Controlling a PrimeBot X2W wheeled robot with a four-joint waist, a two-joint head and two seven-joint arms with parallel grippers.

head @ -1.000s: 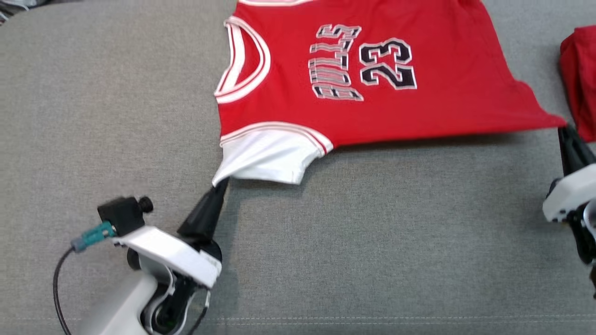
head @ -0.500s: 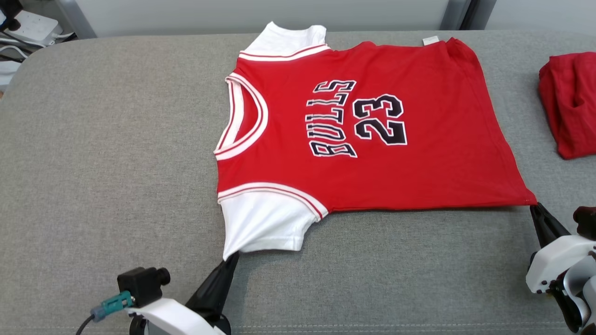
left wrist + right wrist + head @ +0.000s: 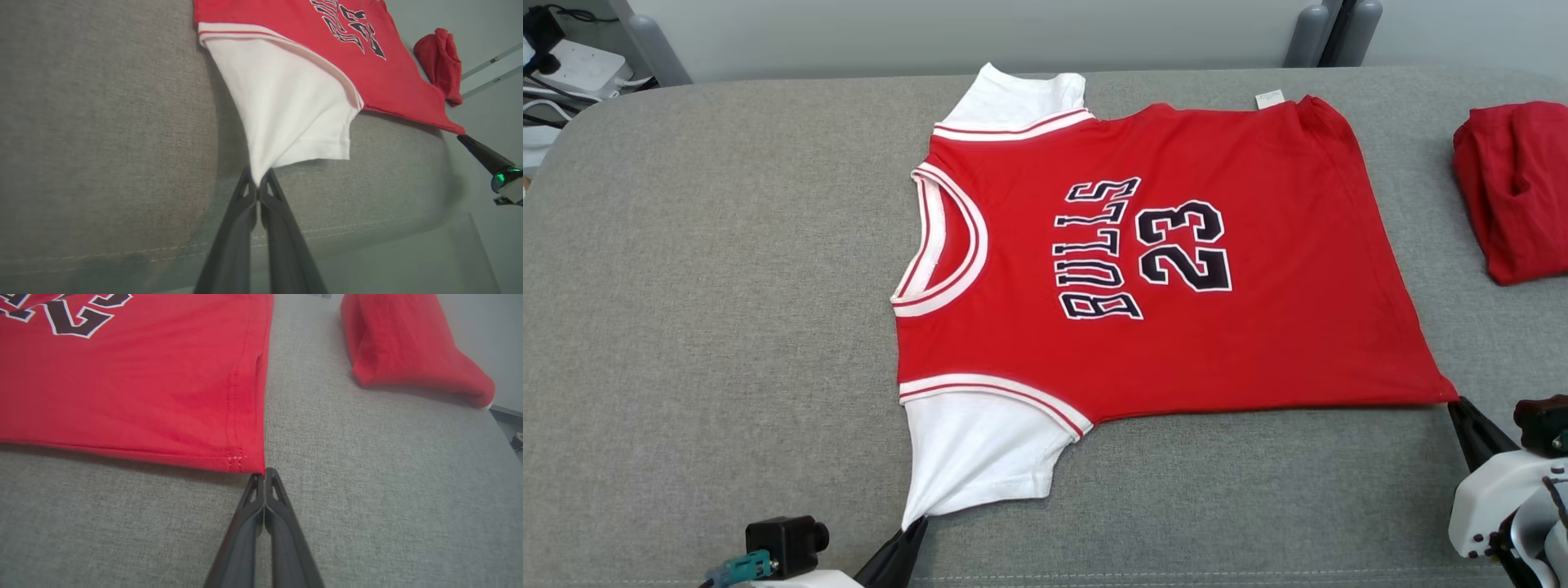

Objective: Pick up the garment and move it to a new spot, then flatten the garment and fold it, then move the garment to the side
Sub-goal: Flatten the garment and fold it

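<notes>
The garment (image 3: 1160,327) is a red jersey with white sleeves and "BULLS 23" in black, spread face up on a grey cushion (image 3: 711,286). My left gripper (image 3: 916,523) is at the bottom edge of the head view, shut on the corner of the near white sleeve. In the left wrist view the sleeve (image 3: 286,94) is drawn to a point between that gripper (image 3: 258,185). My right gripper (image 3: 1455,404) is shut on the near hem corner. The right wrist view shows this gripper (image 3: 264,471) pinching the stitched corner of the garment (image 3: 122,388).
A second red cloth (image 3: 1515,188) lies bunched at the cushion's right end, a short way beyond the jersey's hem. The cushion's front seam (image 3: 1176,576) runs just below the grippers. A white power strip with cables (image 3: 580,61) sits off the far left corner.
The head camera has moved, so the cushion's far edge now shows. Both grippers, still shut on the sleeve and hem corners, have drawn the garment nearer the front seam.
</notes>
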